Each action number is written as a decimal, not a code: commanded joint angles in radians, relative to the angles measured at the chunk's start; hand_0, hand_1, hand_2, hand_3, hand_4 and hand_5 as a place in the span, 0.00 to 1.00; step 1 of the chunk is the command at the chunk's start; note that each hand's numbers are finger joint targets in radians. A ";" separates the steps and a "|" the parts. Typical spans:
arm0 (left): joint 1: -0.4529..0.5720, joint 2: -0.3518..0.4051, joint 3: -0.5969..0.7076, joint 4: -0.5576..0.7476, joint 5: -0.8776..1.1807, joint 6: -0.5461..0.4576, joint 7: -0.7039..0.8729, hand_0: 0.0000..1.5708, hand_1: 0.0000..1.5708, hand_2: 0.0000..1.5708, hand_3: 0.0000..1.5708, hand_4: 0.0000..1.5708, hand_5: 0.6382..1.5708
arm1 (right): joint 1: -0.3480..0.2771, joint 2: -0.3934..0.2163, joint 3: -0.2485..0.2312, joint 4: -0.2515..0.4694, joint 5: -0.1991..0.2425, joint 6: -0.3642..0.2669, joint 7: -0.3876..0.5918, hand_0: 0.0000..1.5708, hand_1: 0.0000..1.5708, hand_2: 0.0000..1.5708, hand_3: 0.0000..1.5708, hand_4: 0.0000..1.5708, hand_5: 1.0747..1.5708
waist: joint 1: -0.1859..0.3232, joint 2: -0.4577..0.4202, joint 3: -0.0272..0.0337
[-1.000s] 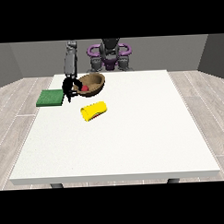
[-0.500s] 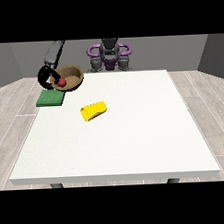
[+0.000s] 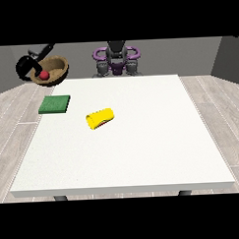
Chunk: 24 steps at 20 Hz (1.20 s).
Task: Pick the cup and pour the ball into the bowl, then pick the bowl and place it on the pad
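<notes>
yellow cup, green pad, brown bowl, red ball.

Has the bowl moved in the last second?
Yes. The bowl, ball inside, was beside the pad toward the table's middle; now it is held up beyond the pad, past the table's far left corner.

A large white table fills the middle of the frame. Pale grey wood-plank floor spreads at both sides, and a plain grey wall runs across the top.
</notes>
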<state>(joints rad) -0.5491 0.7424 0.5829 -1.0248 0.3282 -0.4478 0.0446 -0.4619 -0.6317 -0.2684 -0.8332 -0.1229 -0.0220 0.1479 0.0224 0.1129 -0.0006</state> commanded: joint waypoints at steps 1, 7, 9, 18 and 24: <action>0.034 -0.047 -0.030 -0.051 -0.004 0.020 -0.021 0.00 0.00 0.00 0.00 0.77 0.98 | -0.024 -0.094 -0.060 0.078 -0.021 0.067 0.005 1.00 1.00 1.00 0.36 0.69 0.99 | 0.031 0.010 0.0011; 0.019 0.028 0.018 0.023 0.023 -0.035 -0.117 0.00 0.00 0.00 0.00 0.77 0.98 | -0.048 -0.045 -0.101 0.126 -0.044 0.042 -0.090 1.00 1.00 1.00 0.27 0.68 0.99 | 0.036 0.126 0.0012; -0.009 0.049 0.003 0.040 0.009 -0.024 -0.106 0.00 0.00 0.00 0.00 0.77 0.98 | -0.094 0.012 -0.076 0.102 -0.044 0.001 -0.027 1.00 1.00 1.00 0.31 0.68 0.99 | 0.031 0.113 0.0008; 0.016 0.047 -0.010 0.015 0.030 -0.010 -0.080 0.00 0.00 0.00 0.00 0.76 0.99 | -0.058 0.055 -0.119 0.209 -0.081 0.029 -0.112 1.00 1.00 1.00 0.38 0.63 1.00 | 0.014 0.075 0.0013; -0.029 0.067 -0.005 -0.034 0.073 0.003 -0.048 0.00 0.00 0.00 0.00 0.76 0.99 | -0.104 -0.015 -0.155 0.286 -0.056 -0.068 -0.148 1.00 1.00 1.00 0.69 0.00 0.96 | 0.053 0.135 0.0017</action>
<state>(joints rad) -0.5588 0.8032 0.5817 -1.0270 0.3803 -0.4620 -0.0369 -0.5567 -0.6251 -0.4131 -0.5876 -0.1958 -0.0432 0.0243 0.0656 0.2446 0.0008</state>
